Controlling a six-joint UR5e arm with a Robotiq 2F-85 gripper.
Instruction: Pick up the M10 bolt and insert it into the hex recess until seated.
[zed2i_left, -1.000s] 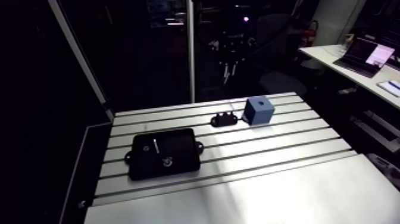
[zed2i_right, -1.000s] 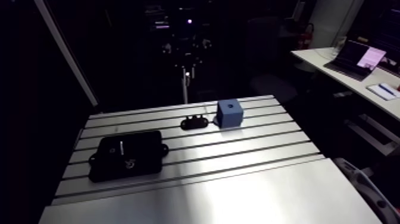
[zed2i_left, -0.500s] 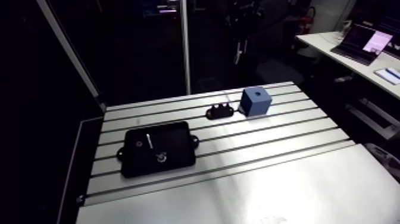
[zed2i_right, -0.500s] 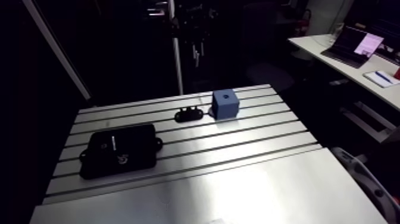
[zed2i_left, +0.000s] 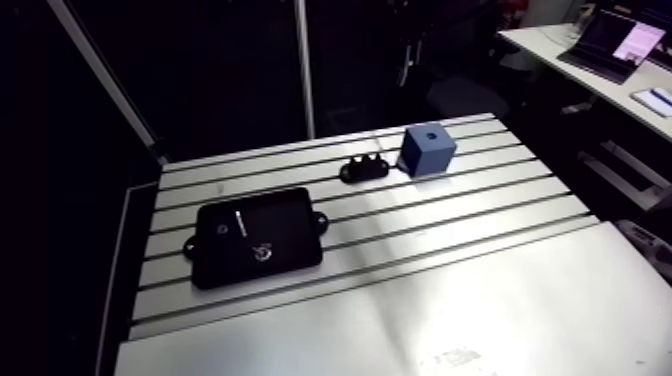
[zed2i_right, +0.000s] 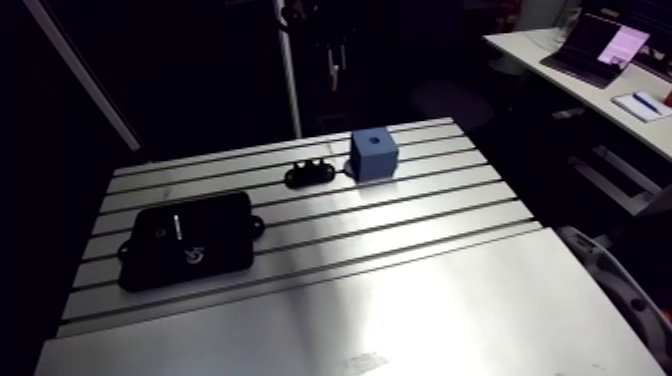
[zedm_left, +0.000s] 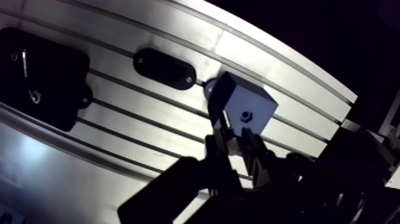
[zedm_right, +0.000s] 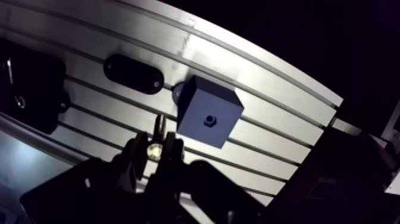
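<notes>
Worktop (zed2i_left: 480, 290): one blue cube (zed2i_left: 428, 150) upper middle, one black block (zed2i_left: 362, 168) beside it, one black tray (zed2i_left: 215, 262) left; whether my claw (zedm_right: 156, 146) grips, I cannot tell.

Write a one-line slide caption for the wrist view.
Gripper holds a bolt above the slotted table; ahead, the blue cube with its hex recess.

The jaws have drifted nearer the blue cube (zed2i_left: 427, 150).
</notes>
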